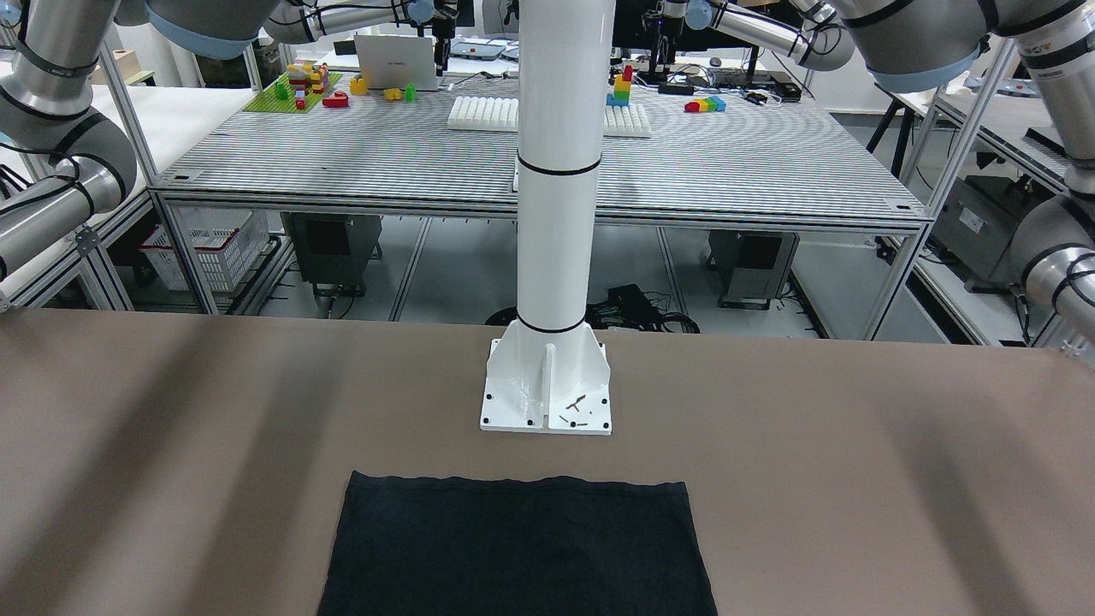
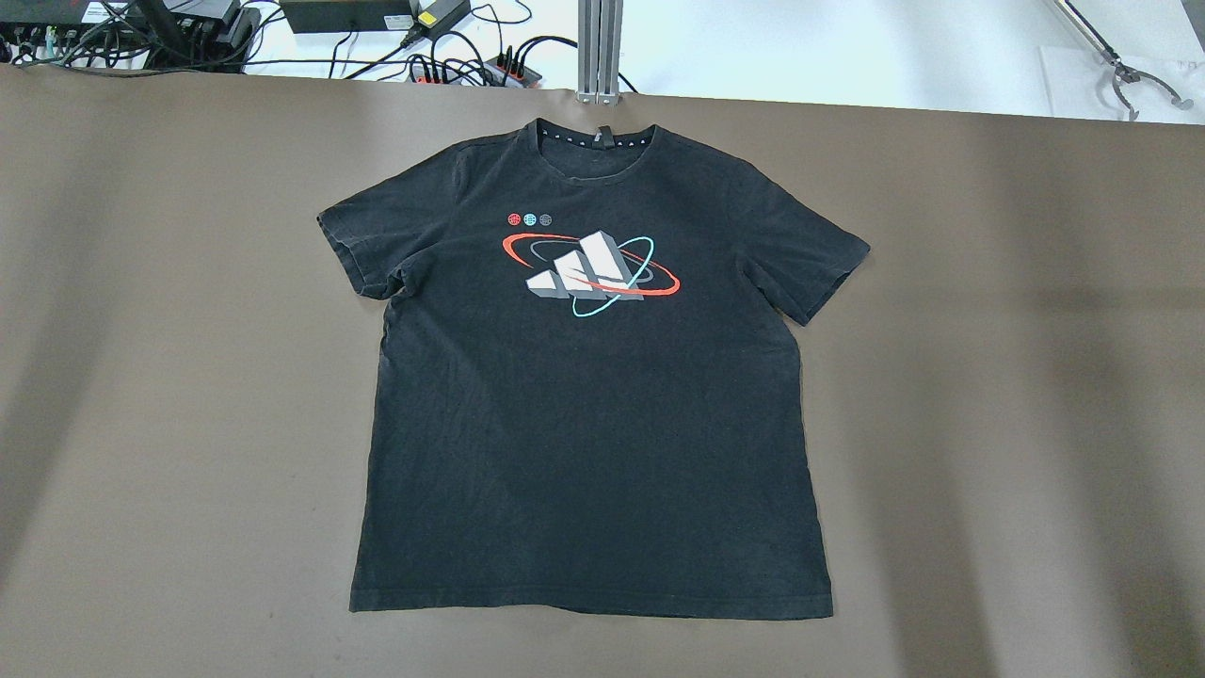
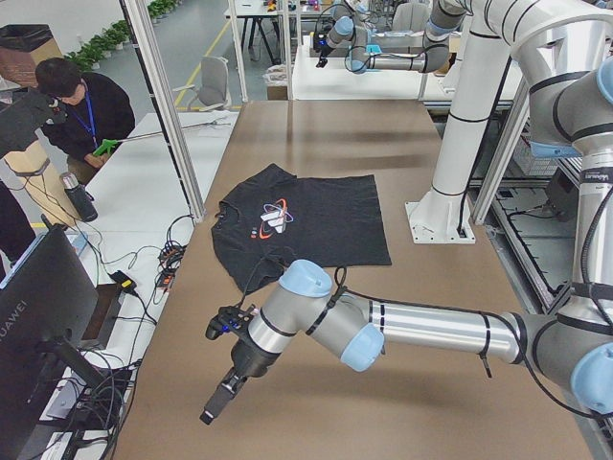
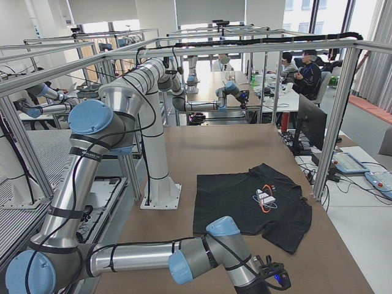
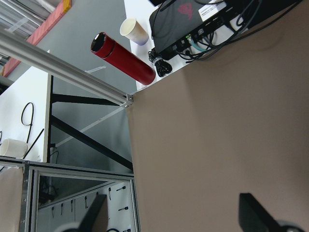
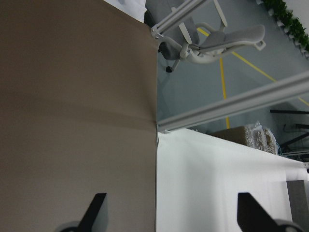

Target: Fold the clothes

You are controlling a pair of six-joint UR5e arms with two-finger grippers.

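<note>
The black short-sleeved fabric T-shirt (image 2: 584,424) lay flat, print up, in the middle of the matte brown table (image 2: 988,377). My left gripper (image 5: 174,215) and right gripper (image 6: 171,212) hung spread and empty, far out to its left and right. A shallow pinch, I judged, could lift one layer only and skew the fold.

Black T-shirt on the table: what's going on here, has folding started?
Folding has not begun. The black T-shirt lies spread flat, print up, on the brown table. Neither arm touches it: the left gripper and right gripper are both open, hanging over bare table near its ends.
</note>
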